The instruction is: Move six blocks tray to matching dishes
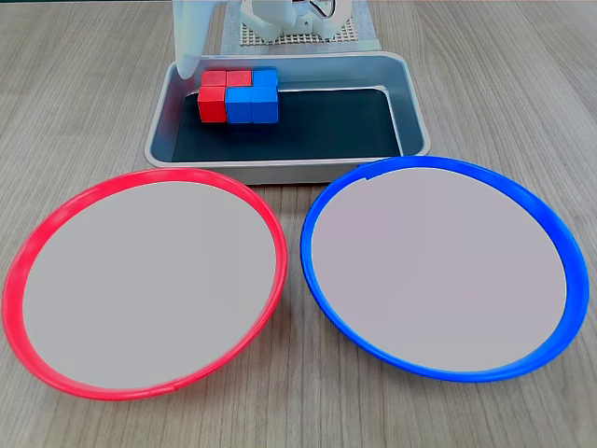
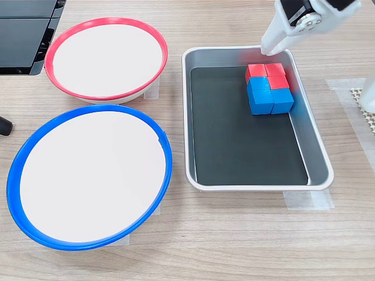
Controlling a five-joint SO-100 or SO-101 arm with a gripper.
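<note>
six blocks [image 1: 239, 97] packed tight at tray's [image 1: 410, 103] 10 o'clock; we judge light, rigid; grip outer faces. pincer [image 1: 189, 65] shut.

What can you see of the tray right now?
The tray is a rectangular silver metal pan with rounded corners, a raised rim and a flat black bottom. It lies flat on the wooden table beside both dishes. The red and blue blocks sit clustered in one end; the gripper hangs over that end's rim.
</note>
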